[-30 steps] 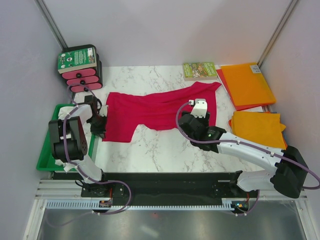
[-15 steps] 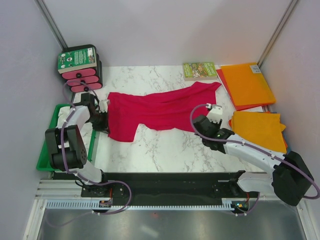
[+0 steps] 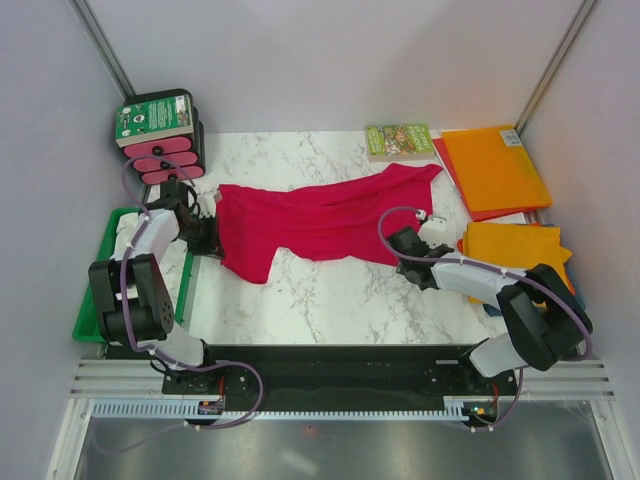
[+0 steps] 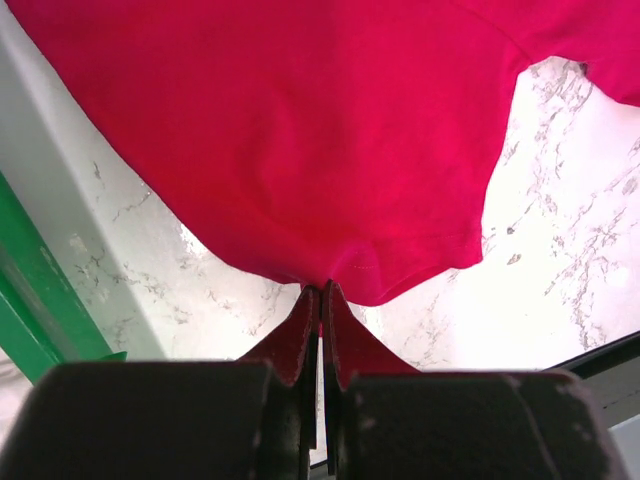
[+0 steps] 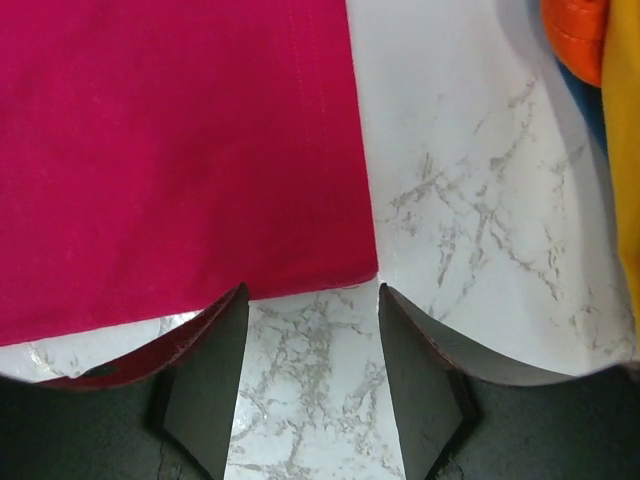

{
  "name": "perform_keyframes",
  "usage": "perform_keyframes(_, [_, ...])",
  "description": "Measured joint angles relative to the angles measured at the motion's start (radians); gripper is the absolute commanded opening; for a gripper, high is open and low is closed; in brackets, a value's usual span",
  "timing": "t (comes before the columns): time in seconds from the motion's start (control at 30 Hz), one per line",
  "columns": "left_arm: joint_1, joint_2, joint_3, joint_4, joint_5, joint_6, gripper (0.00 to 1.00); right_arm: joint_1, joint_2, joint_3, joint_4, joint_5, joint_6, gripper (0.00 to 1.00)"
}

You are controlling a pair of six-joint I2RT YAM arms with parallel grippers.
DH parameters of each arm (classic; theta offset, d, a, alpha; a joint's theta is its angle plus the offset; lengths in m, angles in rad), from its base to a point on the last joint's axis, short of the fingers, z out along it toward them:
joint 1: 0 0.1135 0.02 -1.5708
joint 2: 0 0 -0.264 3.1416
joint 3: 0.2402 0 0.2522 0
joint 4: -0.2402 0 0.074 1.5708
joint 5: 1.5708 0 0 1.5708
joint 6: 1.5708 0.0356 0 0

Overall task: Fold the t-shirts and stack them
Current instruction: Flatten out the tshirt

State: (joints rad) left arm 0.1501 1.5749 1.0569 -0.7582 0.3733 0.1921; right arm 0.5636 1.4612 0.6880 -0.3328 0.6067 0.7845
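A crimson red t-shirt (image 3: 320,220) lies spread across the marble table, one end reaching the back right. My left gripper (image 3: 207,238) is at its left edge. In the left wrist view the left gripper (image 4: 322,292) is shut on the hem of the red t-shirt (image 4: 300,130), which bunches up at the fingertips. My right gripper (image 3: 405,242) sits at the shirt's lower right edge. It (image 5: 310,292) stands open over bare marble, and the corner of the red t-shirt (image 5: 180,150) lies just ahead of its fingertips, outside the jaws. Two folded orange t-shirts (image 3: 495,168) (image 3: 515,255) lie at the right.
A green tray (image 3: 100,300) sits at the left table edge beside the left arm. A small book (image 3: 399,140) lies at the back, next to the far orange shirt. A black and pink box (image 3: 160,135) stands at the back left. Grey walls close in both sides.
My left gripper has carried the shirt's left edge a little back and to the right. My right arm swung right and pulled back to the shirt's lower right corner, its jaws slightly narrower.
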Motion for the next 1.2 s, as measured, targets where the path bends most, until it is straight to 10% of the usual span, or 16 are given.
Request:
perform_keyframes(0.83, [-0.002,-0.015,0.0,0.0,0.003,0.0,0.02,-0.092,0.102,0.043,0.098,0.011,0.001,0.6])
perform_keyframes(0.93, [-0.002,-0.015,0.0,0.0,0.002,0.0,0.02,-0.117,0.121,0.058,0.126,-0.036,0.006,0.49])
perform_keyframes(1.1, [-0.002,-0.015,0.0,0.0,0.002,0.0,0.02,-0.137,0.129,0.073,0.139,-0.095,0.004,0.01])
perform_keyframes(1.2, [-0.002,-0.016,0.0,0.0,0.002,-0.001,0.02,-0.138,0.122,0.067,0.149,-0.122,0.016,0.0])
